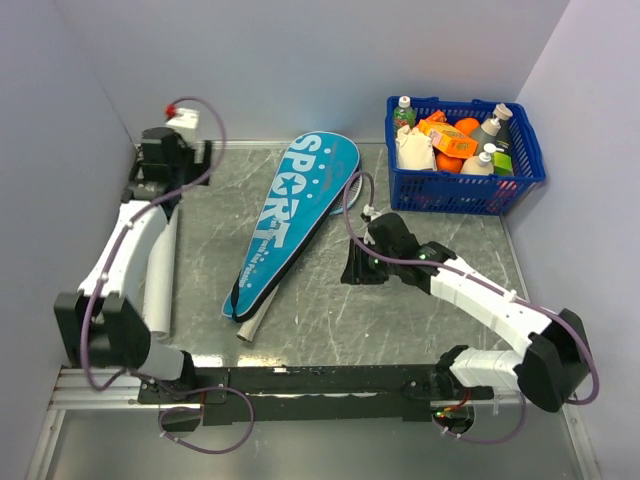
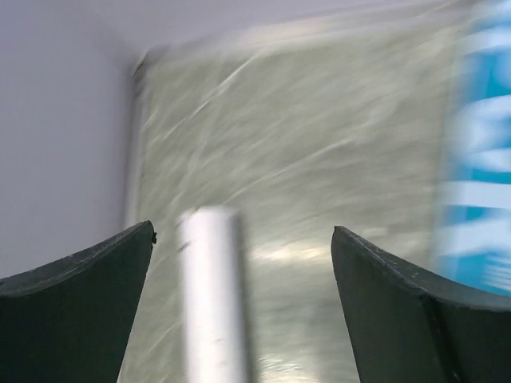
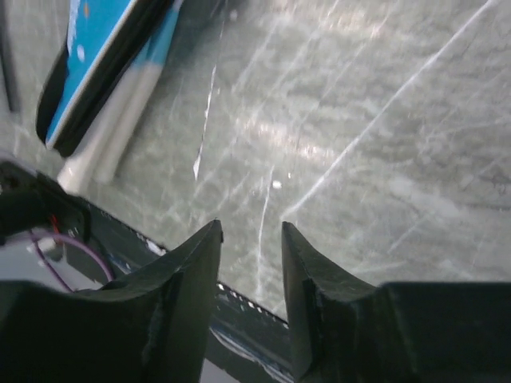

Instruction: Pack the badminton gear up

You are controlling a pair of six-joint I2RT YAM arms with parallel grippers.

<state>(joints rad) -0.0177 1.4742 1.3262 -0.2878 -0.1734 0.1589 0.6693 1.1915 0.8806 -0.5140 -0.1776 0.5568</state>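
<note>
1. Left gripper [image 2: 243, 231]: nearest item in its own wrist view. The dark fingers [image 2: 80, 311] are spread wide and grip nothing. It sits toward the far left corner of the table [image 1: 330, 320].
2. White tube [image 2: 211, 303]: lies on the table, seen between those spread fingers, closer to the one on the left of the view. It appears to touch neither, though the picture is blurred. From above, it runs along the left wall beneath the left arm, apart from the bag.
3. Right gripper [image 3: 251, 227]: the fingers are parted by a narrow gap with nothing in it. It hangs over bare table just right of the bag's middle.
4. Blue bag [image 1: 290, 215]: lettered SPORT, it lies flat at mid-table with the wide end far and the narrow end near. Whether it is zipped cannot be told.
5. Racket handle [image 1: 250, 328]: pale, it pokes out from under the bag's narrow end. A thin racket rim [image 1: 349, 190] shows beside the wide end. Whether there is one racket or two cannot be told.
6. Shuttlecocks: none visible.
7. Blue mesh basket [image 1: 450, 195]: in the far right corner, holding bottles and oranges. It is not part of the gear.
8. Progress, as judged: rackets seemingly in or under the bag but not fully enclosed. The tube is unpacked, with the left gripper high above the table. Left to do: stow the tube, tuck in the handle and rim, close the bag.
</note>
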